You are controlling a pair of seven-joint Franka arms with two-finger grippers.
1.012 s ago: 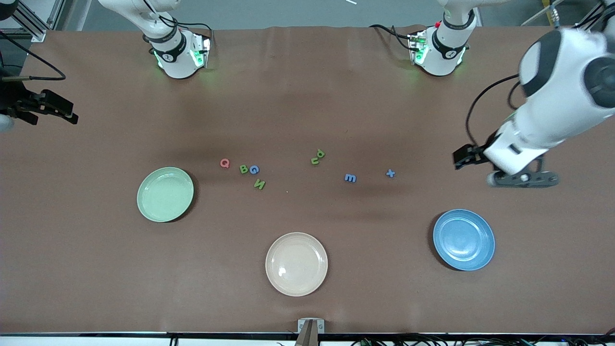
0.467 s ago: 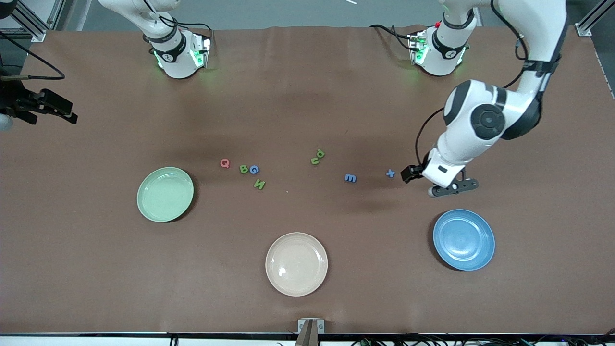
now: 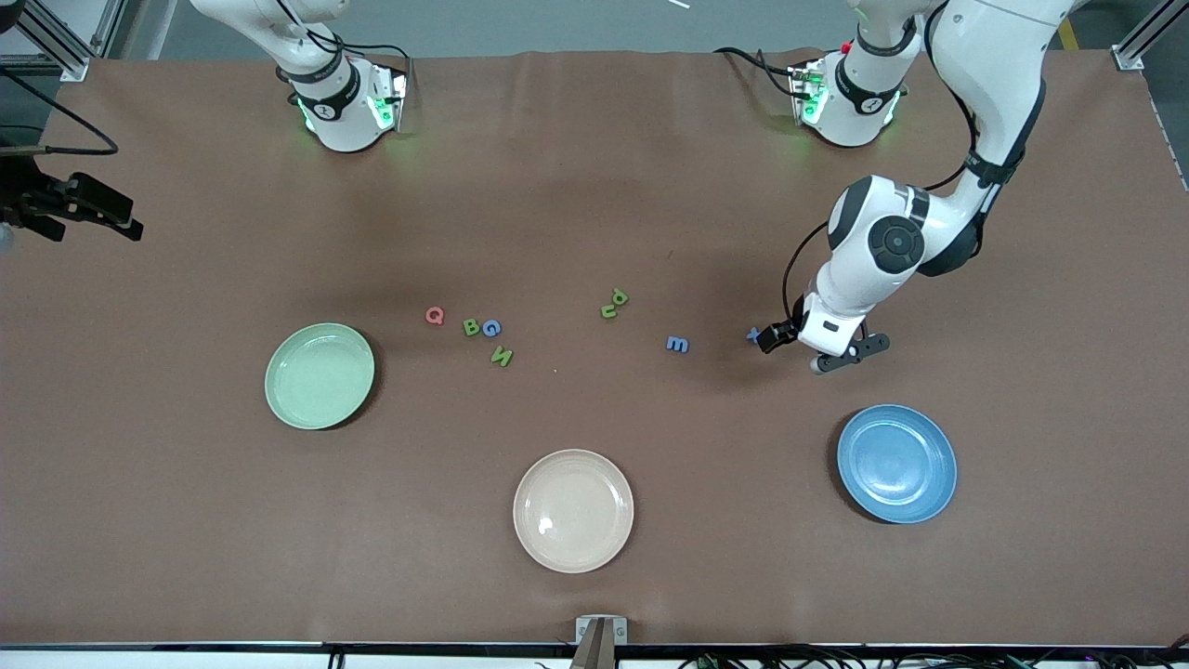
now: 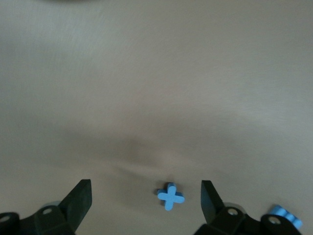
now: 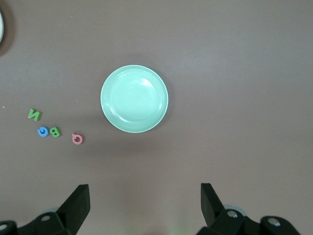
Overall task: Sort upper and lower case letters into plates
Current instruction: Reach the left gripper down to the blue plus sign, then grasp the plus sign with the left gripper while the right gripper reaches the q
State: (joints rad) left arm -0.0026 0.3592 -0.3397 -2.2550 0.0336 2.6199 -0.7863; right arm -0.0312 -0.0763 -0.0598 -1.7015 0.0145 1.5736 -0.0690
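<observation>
A small blue cross-shaped letter (image 4: pixel 170 196) lies flat on the brown table between the fingers of my open left gripper (image 4: pixel 146 198), nearer one finger. In the front view this gripper (image 3: pixel 771 336) hangs low and half covers the cross (image 3: pixel 752 333). A blue m (image 3: pixel 677 344) lies beside it, and green p and u (image 3: pixel 613 303) farther along. Pink Q (image 3: pixel 434 316), green B (image 3: pixel 471 326), blue G (image 3: pixel 491 327) and green N (image 3: pixel 502 356) cluster near the mint green plate (image 3: pixel 320 375). The blue plate (image 3: pixel 896 463) sits nearer the camera than the left gripper. My right gripper (image 5: pixel 145 205) waits open, high above the mint plate (image 5: pixel 134 99).
A cream-beige plate (image 3: pixel 573 510) sits near the table's front edge, between the two coloured plates. Both arm bases (image 3: pixel 344 102) stand at the table's back edge. Bare brown tabletop surrounds the letters.
My left arm has swung in from its end of the table toward the cross-shaped letter and come down over it. The right arm has barely moved. No letter has shifted.
</observation>
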